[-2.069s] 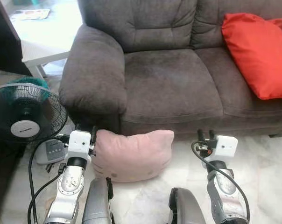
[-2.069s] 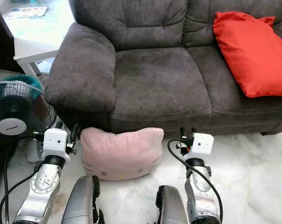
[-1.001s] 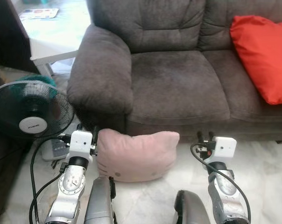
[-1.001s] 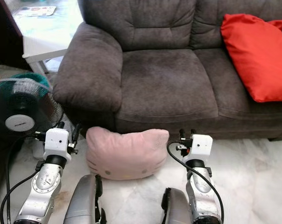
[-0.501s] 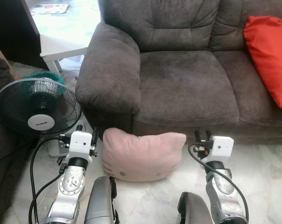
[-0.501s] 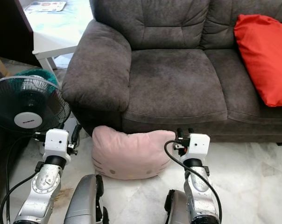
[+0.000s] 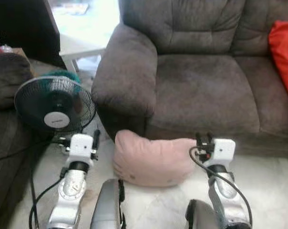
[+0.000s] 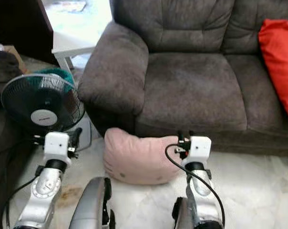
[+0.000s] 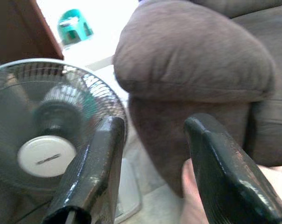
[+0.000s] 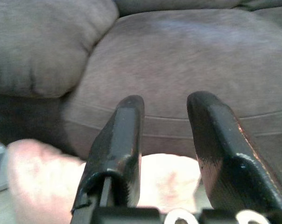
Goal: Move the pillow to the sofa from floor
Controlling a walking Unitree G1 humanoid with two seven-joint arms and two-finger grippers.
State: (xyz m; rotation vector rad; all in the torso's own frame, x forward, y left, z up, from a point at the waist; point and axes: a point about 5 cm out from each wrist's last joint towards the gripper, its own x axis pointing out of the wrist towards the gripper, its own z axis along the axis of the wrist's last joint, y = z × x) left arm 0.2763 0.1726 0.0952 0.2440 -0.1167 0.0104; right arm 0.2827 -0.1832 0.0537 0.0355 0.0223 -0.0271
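Note:
A pink cat-face pillow (image 7: 153, 160) lies on the pale floor against the front of the grey sofa (image 7: 201, 95), below the seat next to the armrest. My left gripper (image 7: 79, 137) hovers low to the pillow's left, a little apart from it, fingers open. In the left wrist view the left gripper (image 9: 155, 123) faces the sofa armrest (image 9: 192, 51). My right gripper (image 7: 204, 138) is open at the pillow's right upper corner. In the right wrist view the right gripper (image 10: 166, 100) faces the seat front, with the pillow (image 10: 47, 182) below its fingers. Neither holds anything.
A black standing fan (image 7: 56, 105) with its cable stands on the floor left of the armrest. A red cushion (image 7: 284, 52) rests on the sofa's right side. A white table (image 7: 79, 47) is behind the fan, a dark seat (image 7: 5, 76) at far left.
The whole picture has slid rightward, so the camera has moved. The pillow still lies on the floor. The right gripper now sits closer to the pillow's right corner.

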